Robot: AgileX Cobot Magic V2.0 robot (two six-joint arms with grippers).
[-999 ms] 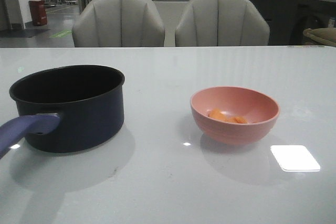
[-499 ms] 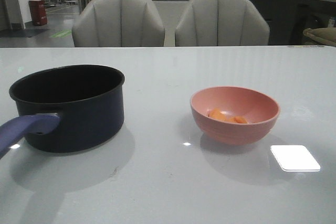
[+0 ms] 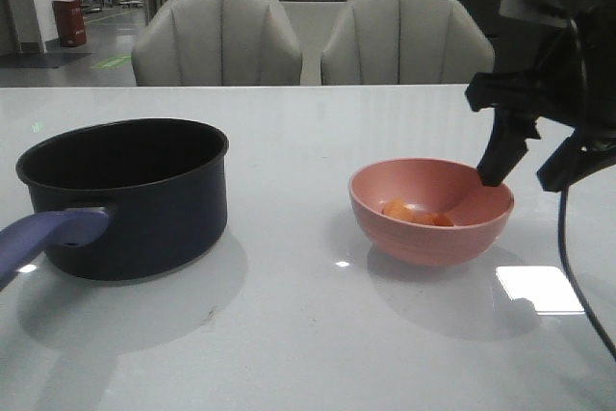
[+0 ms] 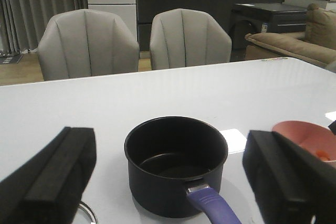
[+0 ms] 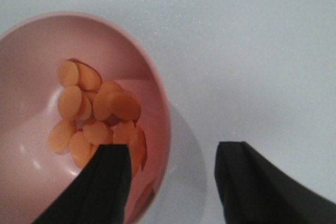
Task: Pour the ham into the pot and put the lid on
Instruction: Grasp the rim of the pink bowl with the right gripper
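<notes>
The dark navy pot (image 3: pixel 135 194) with its blue-purple handle (image 3: pixel 48 238) stands at the table's left. The ham (image 3: pixel 414 214), orange-pink slices, lies in the salmon-pink bowl (image 3: pixel 430 238) at the right. My right gripper (image 3: pixel 527 175) is open over the bowl's right rim. In the right wrist view, the right gripper (image 5: pixel 173 156) has one finger over the ham (image 5: pixel 100 108) and one outside the bowl (image 5: pixel 31 51). My left gripper (image 4: pixel 168 145) is open and empty, back from the pot (image 4: pixel 176 163). A thin silver arc (image 4: pixel 90 213), perhaps the lid's rim, shows beside it.
Two grey chairs (image 3: pixel 217 40) stand behind the table's far edge. The right arm's black cable (image 3: pixel 577 276) hangs down at the table's right side. A bright light patch (image 3: pixel 539 289) reflects on the table in front of the bowl.
My right gripper has come into the front view from the right and now hangs over the bowl's right rim. The pot and bowl have not moved.
</notes>
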